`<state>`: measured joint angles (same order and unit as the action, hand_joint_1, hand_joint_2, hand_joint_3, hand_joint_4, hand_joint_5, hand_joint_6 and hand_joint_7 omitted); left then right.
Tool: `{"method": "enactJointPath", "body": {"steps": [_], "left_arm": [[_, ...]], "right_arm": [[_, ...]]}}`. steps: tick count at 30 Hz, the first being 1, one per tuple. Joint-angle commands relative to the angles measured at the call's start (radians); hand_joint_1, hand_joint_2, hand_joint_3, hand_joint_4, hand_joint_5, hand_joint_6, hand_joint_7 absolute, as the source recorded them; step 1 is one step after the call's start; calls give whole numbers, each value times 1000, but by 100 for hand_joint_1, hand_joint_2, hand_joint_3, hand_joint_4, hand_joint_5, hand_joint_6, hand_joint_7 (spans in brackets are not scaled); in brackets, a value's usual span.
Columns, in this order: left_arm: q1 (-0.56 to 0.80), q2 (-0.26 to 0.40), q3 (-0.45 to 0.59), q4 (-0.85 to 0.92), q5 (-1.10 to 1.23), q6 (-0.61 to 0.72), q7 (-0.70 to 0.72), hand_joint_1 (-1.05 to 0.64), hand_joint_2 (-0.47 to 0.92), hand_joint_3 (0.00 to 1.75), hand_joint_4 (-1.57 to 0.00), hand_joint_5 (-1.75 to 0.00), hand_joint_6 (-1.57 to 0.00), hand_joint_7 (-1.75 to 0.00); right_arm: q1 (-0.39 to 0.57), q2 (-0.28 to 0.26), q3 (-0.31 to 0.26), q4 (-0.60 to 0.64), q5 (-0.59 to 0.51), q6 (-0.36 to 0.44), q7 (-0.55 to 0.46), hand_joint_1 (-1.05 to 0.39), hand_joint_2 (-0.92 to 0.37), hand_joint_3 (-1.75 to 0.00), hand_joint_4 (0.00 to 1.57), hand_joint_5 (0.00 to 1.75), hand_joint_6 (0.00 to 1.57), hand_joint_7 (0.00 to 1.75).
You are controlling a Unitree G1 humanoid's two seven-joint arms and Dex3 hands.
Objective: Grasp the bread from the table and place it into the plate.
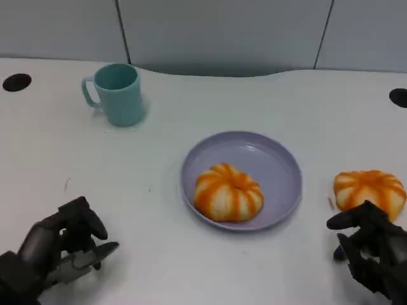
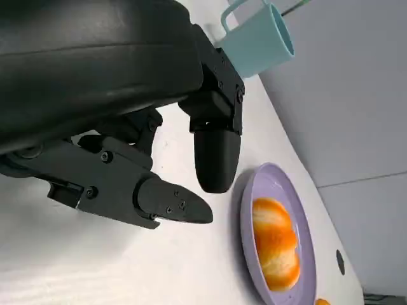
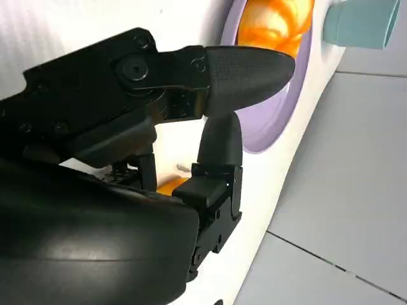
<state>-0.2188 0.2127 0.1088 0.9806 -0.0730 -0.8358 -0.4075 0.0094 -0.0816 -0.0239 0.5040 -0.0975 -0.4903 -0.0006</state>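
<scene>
You are looking down at a white tabletop (image 1: 203, 267). In the middle sits a lavender plate (image 1: 280, 166), and one orange-and-white striped bread roll (image 1: 227, 192) already lies inside it, toward the near left of the dish. A second bread roll (image 1: 369, 189) of the same kind rests on the tabletop, well to the right of the plate and apart from its rim. So the task reads as partly done: one roll is placed, one is left to pick up and carry over.

Your right hand (image 1: 371, 249) sits just in front of that second roll, fingers spread and holding nothing; a fingertip lies very close to the roll, and you cannot tell whether it touches. Your left hand (image 1: 60, 249) rests low at the near left, well away from the plate, fingers loosely curled but apart and empty.

A teal mug (image 1: 119, 94) stands at the far left, handle pointing left.

No brand, label or readable writing appears on anything.
</scene>
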Motion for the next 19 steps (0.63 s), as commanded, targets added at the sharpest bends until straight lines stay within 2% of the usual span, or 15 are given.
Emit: {"method": "enactJointPath", "body": {"steps": [1, 9, 10, 11, 13, 19], "left_arm": [[-7, 15, 3, 10, -2, -9, -7, -34, 84, 18, -81, -175, -56, -175], [-9, 17, 4, 20, 12, -10, 19, -29, 79, 31, -79, -175, -55, -175], [-11, 16, 6, 24, 7, -13, 13, -28, 76, 35, -79, -175, -55, -175], [-13, 16, 6, 27, 7, -16, 12, -28, 68, 50, -79, -175, -55, -175], [-16, 17, 5, 32, 9, -19, 10, -29, 61, 64, -79, -175, -55, -175], [-17, 21, 2, 38, 10, -8, 6, -26, 58, 73, -79, -175, -54, -175]], "right_arm": [[-3, -14, -6, -1, -6, -7, -14, -21, -92, -46, 50, 156, 43, 136], [-5, -13, -10, 8, 16, -16, 2, -20, -92, -46, 50, 157, 43, 136], [-7, -14, -11, 13, 19, -17, 5, -20, -92, -47, 50, 157, 43, 136], [-9, -14, -12, 18, 22, -21, 7, -20, -92, -47, 50, 158, 43, 136], [-12, -17, -12, 28, 24, -28, 10, -20, -92, -47, 50, 158, 43, 136], [-14, -17, -12, 36, 23, -34, 10, -22, -92, -46, 51, 158, 44, 137]]}}
